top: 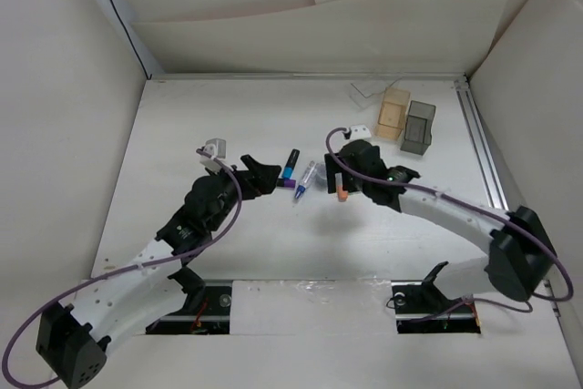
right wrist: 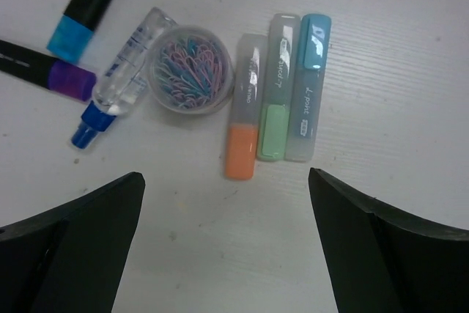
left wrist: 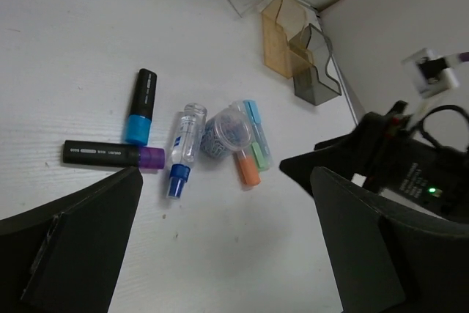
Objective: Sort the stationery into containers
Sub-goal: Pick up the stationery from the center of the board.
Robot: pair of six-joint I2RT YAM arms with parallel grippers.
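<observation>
R gripper [right wrist: 223, 207] hovers, fingers spread wide, over orange stick [right wrist: 244, 111], w/ green stick [right wrist: 272, 89] & pale-blue stick [right wrist: 309, 86] touching alongside. L gripper [top: 264, 174] spread too, holding nothing. Teal-band marker [right wrist: 84, 1], purple-tipped marker [right wrist: 44, 71] & blue-white pen [right wrist: 117, 82] lie just beside them. Wooden box [top: 393, 114] & grey box [top: 419, 127] sit well apart, far-right corner.

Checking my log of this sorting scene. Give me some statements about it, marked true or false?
1. An orange highlighter, a green highlighter and a pale-blue highlighter lie side by side. True.
2. The right gripper holds the orange highlighter. False: it is open and empty.
3. The tub of paper clips sits between the clear bottle and the orange highlighter. True.
4. The purple-banded marker already sits in a container. False: it lies on the table.
</observation>
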